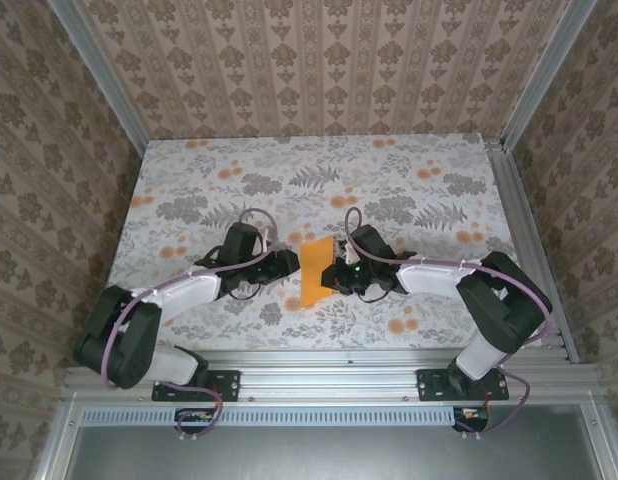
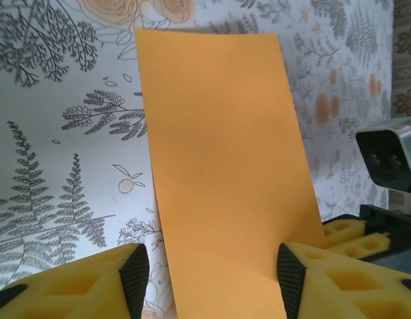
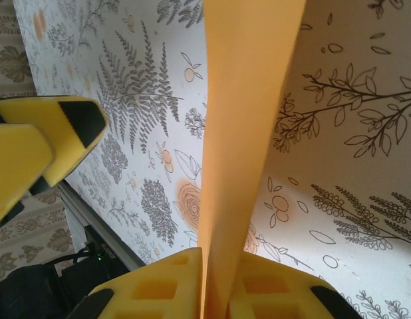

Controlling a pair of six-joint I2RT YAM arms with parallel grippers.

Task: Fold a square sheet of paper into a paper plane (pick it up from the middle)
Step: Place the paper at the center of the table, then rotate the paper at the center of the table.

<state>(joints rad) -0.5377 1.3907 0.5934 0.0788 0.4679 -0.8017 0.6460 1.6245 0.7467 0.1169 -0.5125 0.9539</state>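
The orange sheet of paper (image 1: 314, 272) shows as a long narrow rectangle between the two grippers, raised off the flowered table (image 1: 409, 190). My right gripper (image 1: 336, 276) is shut on its near edge. In the right wrist view the paper (image 3: 249, 133) runs edge-on out of the closed yellow fingers (image 3: 159, 289) of the right gripper (image 3: 215, 289). My left gripper (image 1: 289, 264) is open. In its wrist view, the paper (image 2: 219, 173) stands in the wide gap of the left gripper (image 2: 212, 279), touching neither black pad (image 2: 290, 272).
The aluminium frame rail (image 1: 529, 250) borders the table on the right, and papered walls close in three sides. The right gripper's yellow fingers (image 2: 348, 236) and its camera (image 2: 390, 159) sit close beside my left gripper. The left finger (image 3: 46, 139) shows in the right wrist view.
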